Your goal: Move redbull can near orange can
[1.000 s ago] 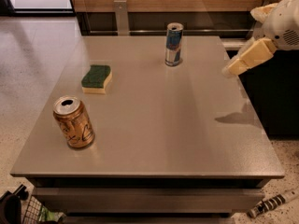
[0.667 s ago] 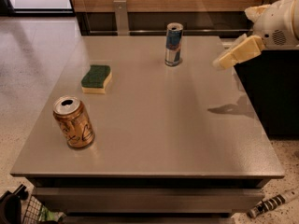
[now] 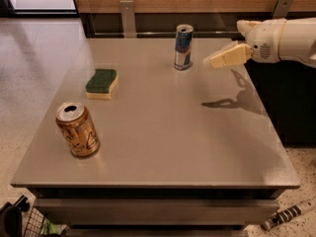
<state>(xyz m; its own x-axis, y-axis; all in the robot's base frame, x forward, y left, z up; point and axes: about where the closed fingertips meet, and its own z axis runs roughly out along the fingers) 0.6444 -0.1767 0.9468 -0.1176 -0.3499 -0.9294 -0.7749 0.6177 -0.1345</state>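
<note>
The redbull can [image 3: 183, 47] is slim, blue and silver, and stands upright at the far middle of the grey table [image 3: 168, 127]. The orange can [image 3: 77, 130] is wider and orange-brown with dark markings. It stands upright near the table's front left corner, far from the redbull can. My gripper [image 3: 216, 60] reaches in from the right on a white arm [image 3: 286, 38]. It hovers above the table just right of the redbull can, at about the can's height, without touching it. It holds nothing that I can see.
A green-and-yellow sponge [image 3: 101, 83] lies on the table's left part, between the two cans. A wooden wall with metal brackets [image 3: 127, 14] runs behind the table. A wire basket [image 3: 29, 223] sits on the floor at front left.
My gripper has moved left and a little down, from the table's right edge to close beside the redbull can. The cans and the sponge have not moved.
</note>
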